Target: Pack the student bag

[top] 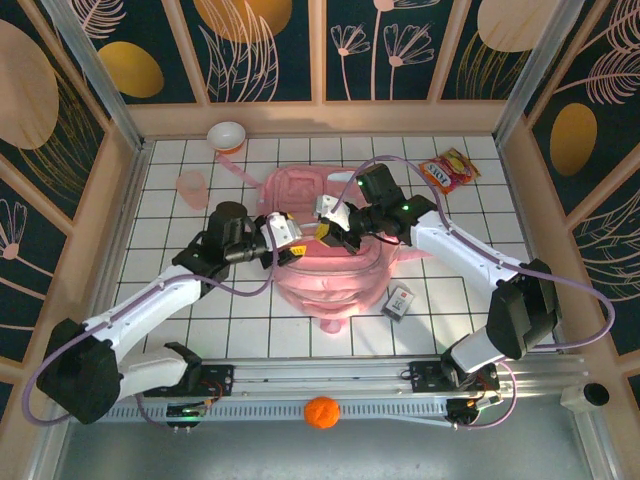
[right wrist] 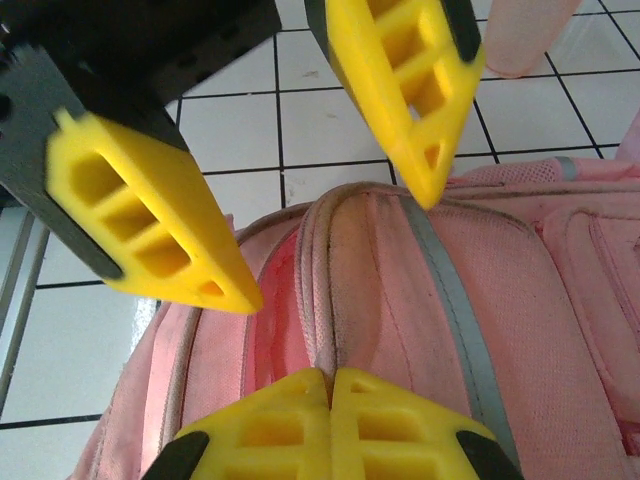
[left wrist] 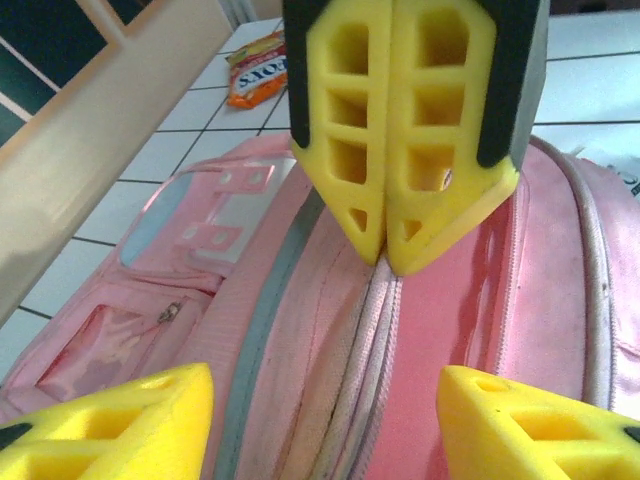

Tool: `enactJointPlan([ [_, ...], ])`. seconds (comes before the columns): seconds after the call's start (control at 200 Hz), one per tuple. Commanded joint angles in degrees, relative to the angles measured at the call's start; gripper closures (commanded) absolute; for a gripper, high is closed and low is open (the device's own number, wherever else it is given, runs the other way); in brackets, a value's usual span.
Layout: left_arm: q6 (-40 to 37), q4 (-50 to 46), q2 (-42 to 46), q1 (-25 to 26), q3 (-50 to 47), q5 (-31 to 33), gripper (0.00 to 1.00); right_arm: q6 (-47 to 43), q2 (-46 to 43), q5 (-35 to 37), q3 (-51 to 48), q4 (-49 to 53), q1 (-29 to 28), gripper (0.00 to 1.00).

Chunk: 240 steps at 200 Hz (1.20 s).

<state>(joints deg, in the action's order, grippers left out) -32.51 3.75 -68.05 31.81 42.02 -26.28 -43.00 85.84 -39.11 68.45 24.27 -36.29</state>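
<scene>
The student bag (top: 340,290), a large pink backpack, lies flat in the middle of the tiled table. Its main opening gapes a little, showing a darker pink inside (right wrist: 275,330). My right gripper (top: 330,232) is shut on the white zipper edge (right wrist: 335,300) of the opening and pinches the fabric between its yellow fingers (right wrist: 400,425). In the left wrist view the right gripper (left wrist: 385,262) comes down from above onto that edge. My left gripper (left wrist: 325,420) is open, its fingers (left wrist: 110,425) astride the same zipper edge, nothing held. From the right wrist view the left gripper (right wrist: 338,245) faces mine.
A white bowl (top: 227,135) and a translucent pink cup (top: 191,184) stand at the back left. A snack packet (top: 448,168) lies at the back right. A small white box (top: 400,300) rests beside the bag's right side. An orange ball (top: 322,411) sits by the rail.
</scene>
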Motion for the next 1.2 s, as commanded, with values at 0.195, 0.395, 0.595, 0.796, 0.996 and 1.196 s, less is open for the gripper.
enactJointPlan([
  [0.195,-4.43,3.55,-4.06,-0.18,2.79,-2.95,0.56,2.04,-1.29,-5.21,1.6,-2.73,0.03,1.0],
  [0.395,-2.22,5.61,-3.55,-0.23,2.14,-1.15,0.87,5.45,-2.28,-5.86,0.97,-4.71,1.07,1.0],
  [0.595,4.14,7.52,-1.88,-0.23,1.66,3.08,1.0,29.97,-7.82,-0.47,-0.59,-12.16,3.42,0.65],
  [0.796,14.23,13.35,-0.68,-0.25,0.61,7.8,1.0,58.86,-17.12,17.13,-3.57,-1.64,3.5,0.54],
  [0.996,17.57,13.71,-0.59,-0.3,0.71,13.8,1.0,82.88,-27.11,32.68,-9.65,18.79,3.78,0.53],
  [1.196,17.57,12.68,-0.77,-0.27,1.25,19.11,1.0,97.05,-31.39,35.36,-17.72,36.71,4.61,0.45],
])
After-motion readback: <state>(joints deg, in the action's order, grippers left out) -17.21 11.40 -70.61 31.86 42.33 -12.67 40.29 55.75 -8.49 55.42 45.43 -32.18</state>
